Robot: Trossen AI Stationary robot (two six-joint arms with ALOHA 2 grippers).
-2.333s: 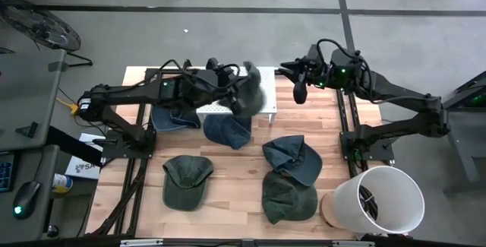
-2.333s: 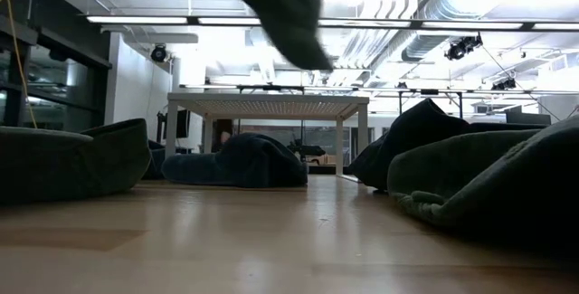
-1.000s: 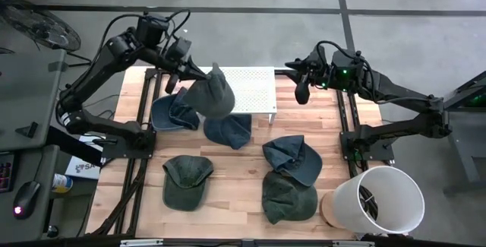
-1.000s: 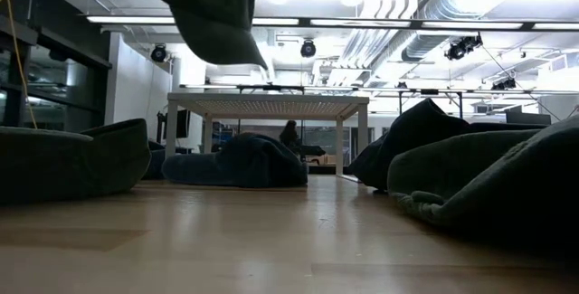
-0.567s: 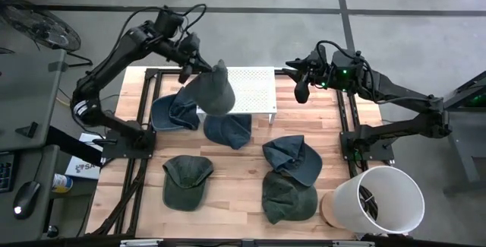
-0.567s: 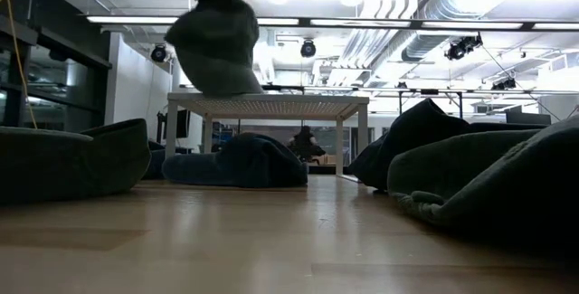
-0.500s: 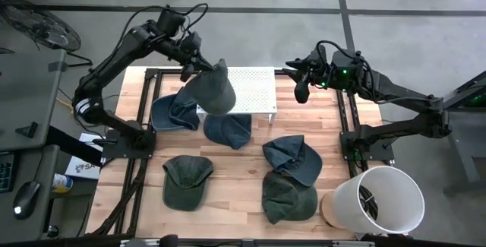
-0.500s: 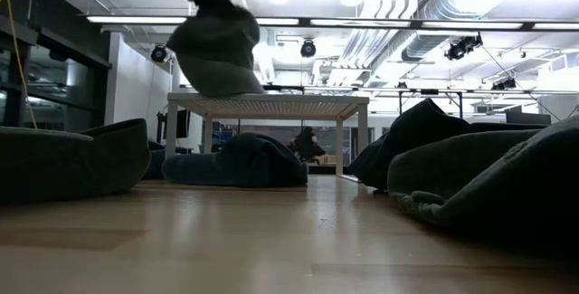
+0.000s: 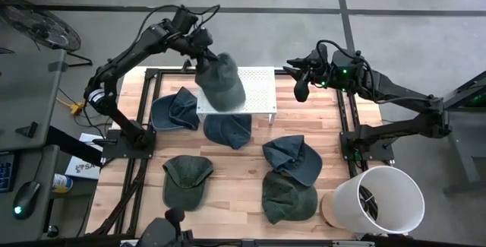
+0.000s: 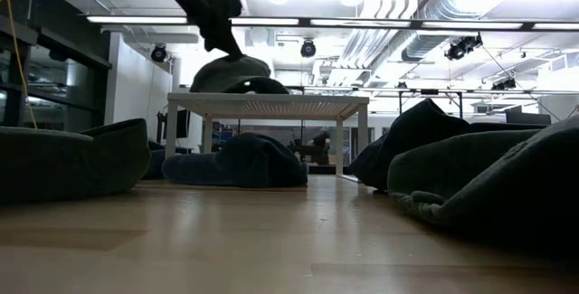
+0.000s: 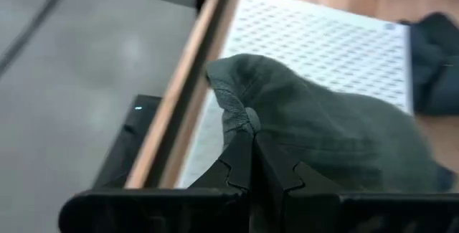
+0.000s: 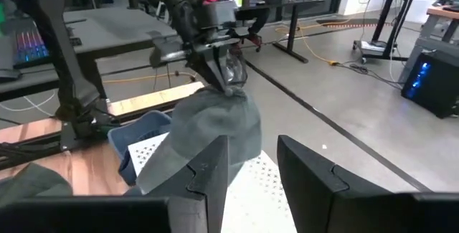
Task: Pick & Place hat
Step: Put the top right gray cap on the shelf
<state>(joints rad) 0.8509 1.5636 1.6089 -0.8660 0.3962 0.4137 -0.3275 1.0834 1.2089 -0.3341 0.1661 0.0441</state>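
We see the left gripper (image 9: 203, 52), fingers pinched shut on the hat (image 9: 222, 82), has just lowered it from midair onto the white rack (image 9: 258, 87), so release seems next, while the right gripper (image 9: 298, 89) waits half open.

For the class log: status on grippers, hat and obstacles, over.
Left gripper shut on green hat, set on white rack. Right gripper idle, jaws apart, empty. Nothing in the way.

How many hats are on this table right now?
6, maybe more hidden. One green hat sits on the white rack, pinched by the left gripper; a blue hat left of the rack, one under its front edge, three nearer the front.
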